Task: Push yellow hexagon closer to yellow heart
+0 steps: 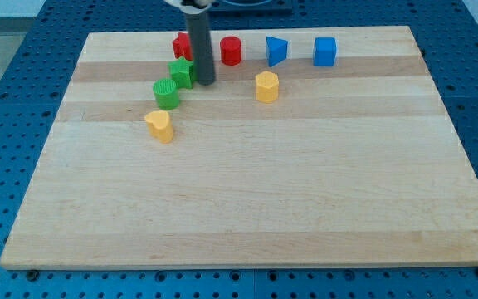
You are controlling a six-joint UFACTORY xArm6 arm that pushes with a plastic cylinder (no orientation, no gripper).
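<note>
The yellow hexagon (266,86) is a short, faceted yellow prism with a flat top, its side faces a shade darker and more orange than the top, and it stands upright on the wooden board (247,199) toward the view's top, a little right of the board's middle. The yellow heart (159,125) lies well apart from it, lower and toward the view's left, its lobed outline readable from above. My tip (205,82) rests on the board left of the hexagon, with bare wood between them, and just beside the right edge of a green star-shaped block (181,73); the rod is a plain stick with nothing to clench, and it holds nothing. A second green block (166,93), round and ribbed, sits below and left of the first, just above the heart. Along the view's top run a red block (181,45) partly hidden behind the rod, a red cylinder (231,51), a blue wedge-like block (276,51) and a blue cube (325,51).
</note>
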